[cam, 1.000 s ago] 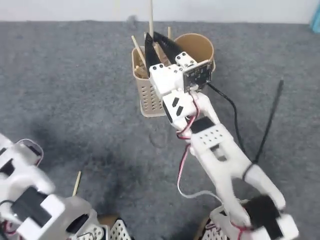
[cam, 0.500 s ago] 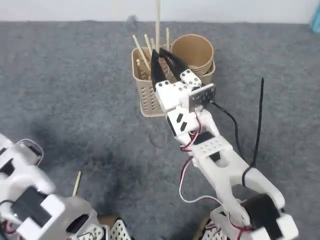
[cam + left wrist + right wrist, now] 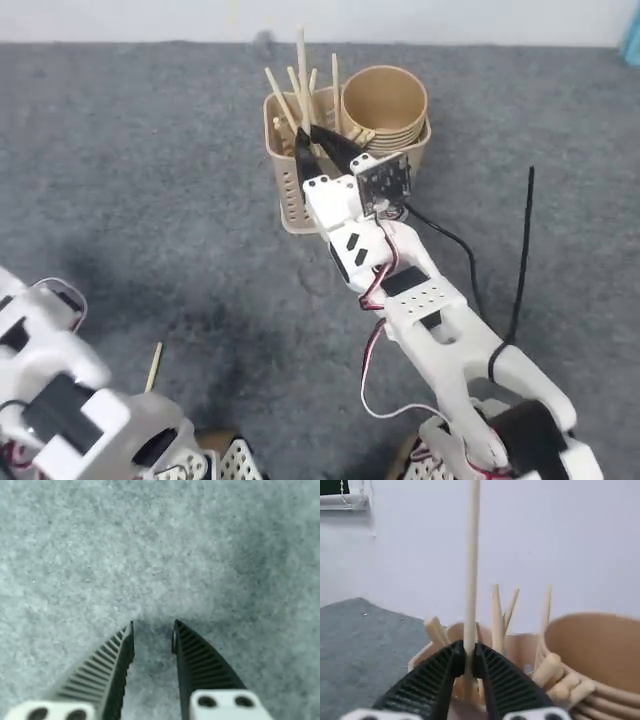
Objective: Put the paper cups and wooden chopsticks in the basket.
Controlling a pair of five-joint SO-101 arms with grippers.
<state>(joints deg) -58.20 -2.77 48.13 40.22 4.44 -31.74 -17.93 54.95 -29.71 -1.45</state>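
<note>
Grey carpet (image 3: 150, 200); right pincer (image 3: 469, 655) at basket (image 3: 290, 205), arm outstretched, clamping upright chopstick (image 3: 471, 555); left pincer (image 3: 153, 625) parted.

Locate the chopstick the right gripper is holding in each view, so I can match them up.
High view: the chopstick stands upright at the basket, with the right gripper clamped on it low down.
Right wrist view: the chopstick rises straight up from the shut gripper, against the wall.
Left wrist view: faces grey carpet past the open left gripper.
Shared landmark: the paper cups beside the chopstick.
</note>
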